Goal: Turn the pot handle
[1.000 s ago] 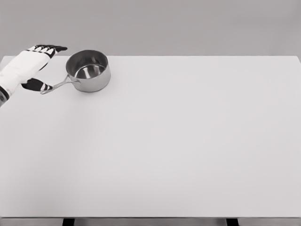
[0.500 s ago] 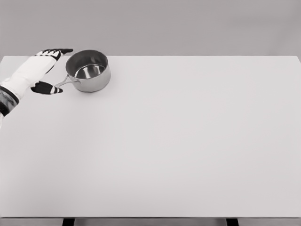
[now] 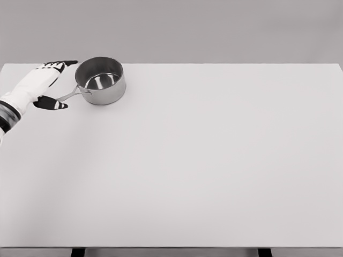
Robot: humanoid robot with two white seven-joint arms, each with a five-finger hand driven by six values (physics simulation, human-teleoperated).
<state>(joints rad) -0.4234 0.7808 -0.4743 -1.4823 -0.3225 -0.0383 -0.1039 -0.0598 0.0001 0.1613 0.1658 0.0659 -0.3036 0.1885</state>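
— So, what takes up most of the view?

— Mostly the white table [image 3: 203, 160], which fills nearly the whole picture, with a plain grey wall [image 3: 214, 27] behind it and 2 dark legs [image 3: 78, 252] showing under the near edge.

— And the pot?

— It's a small steel pot [image 3: 101, 80], upright near the far left corner of the table. Its thin handle [image 3: 71, 96] sticks out toward the lower left, lying low over the tabletop.

— Which hand is in play?

— Only 1 — the left hand [image 3: 40, 84], coming in from the left edge on a white arm. Its dark fingers [image 3: 61, 65] stretch toward the pot's rim and the thumb [image 3: 51, 103] sits just below the handle's tip. The hand is spread wide, with the handle's end in the gap between thumb and fingers — not gripped. Whether the thumb touches the tip, I cannot tell.
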